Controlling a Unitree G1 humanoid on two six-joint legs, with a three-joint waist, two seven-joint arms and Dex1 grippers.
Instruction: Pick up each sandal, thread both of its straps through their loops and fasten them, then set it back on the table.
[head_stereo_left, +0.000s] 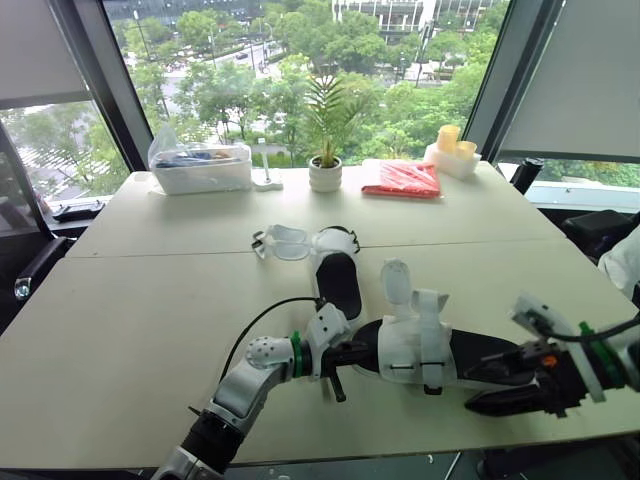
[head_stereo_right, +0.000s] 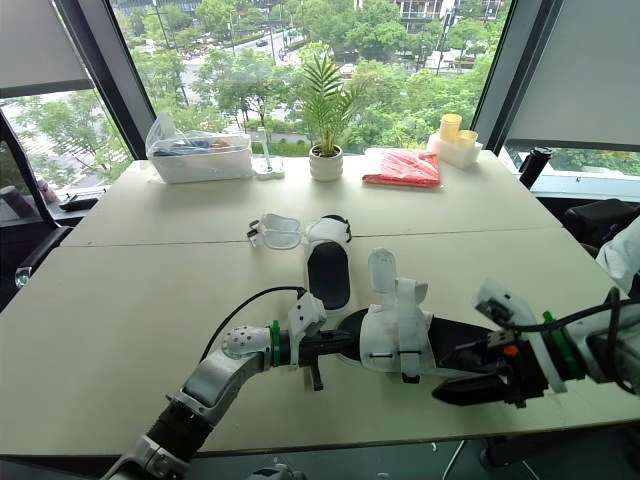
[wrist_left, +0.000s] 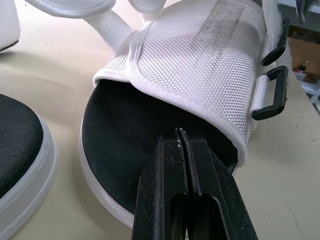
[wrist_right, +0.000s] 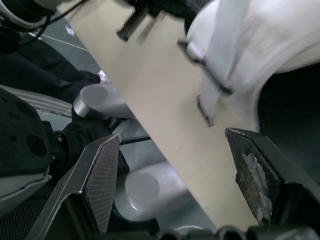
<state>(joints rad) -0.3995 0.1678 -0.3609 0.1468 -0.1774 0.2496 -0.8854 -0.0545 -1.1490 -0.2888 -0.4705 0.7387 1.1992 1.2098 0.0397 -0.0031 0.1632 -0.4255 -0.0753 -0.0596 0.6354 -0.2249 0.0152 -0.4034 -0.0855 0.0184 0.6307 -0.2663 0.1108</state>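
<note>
White mesh sandal (wrist_left: 200, 60): left wrist view shows left jaws pressed together on insole (wrist_left: 125, 130); right jaws wide.

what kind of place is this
Likely an upper-floor office or lab: big windows over treetops and streets, pale tables pushed together, a potted plant by the glass.

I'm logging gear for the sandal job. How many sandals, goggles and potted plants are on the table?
Sandals: 2, one near, one farther
Goggles: 0
Potted plant: 1
Total: 3
</note>
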